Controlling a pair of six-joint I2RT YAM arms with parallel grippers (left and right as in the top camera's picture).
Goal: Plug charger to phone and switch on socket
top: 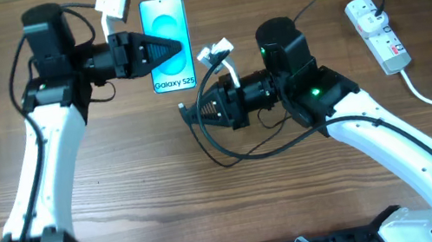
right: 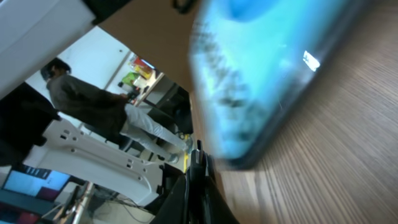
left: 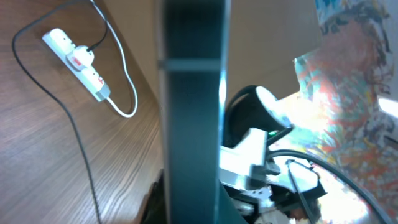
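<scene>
Two claws, both closed. Left claw (top: pixel 176 50) looks clamped on the left edge of the phone (top: pixel 163 14), one finger lying over the screen. Phone is held in the air well above the table (top: pixel 122 189), screen up, lit teal, bottom edge toward the robot. Right claw (top: pixel 204 110) is just below the phone, pinching the black cable (top: pixel 231 160) near its tip as far as I can tell; tip itself too small to make out. Cable loops slack on the wood, then runs to the power strip (top: pixel 377 34) far right, well apart from the phone. Judgement: phone is stiff, light, glass slick, so grip by the side edges and keep the bottom port free. Cable is thin and limp, hold right behind the connector or the tip flops. Switch step looks not yet done, neither claw near the strip
</scene>
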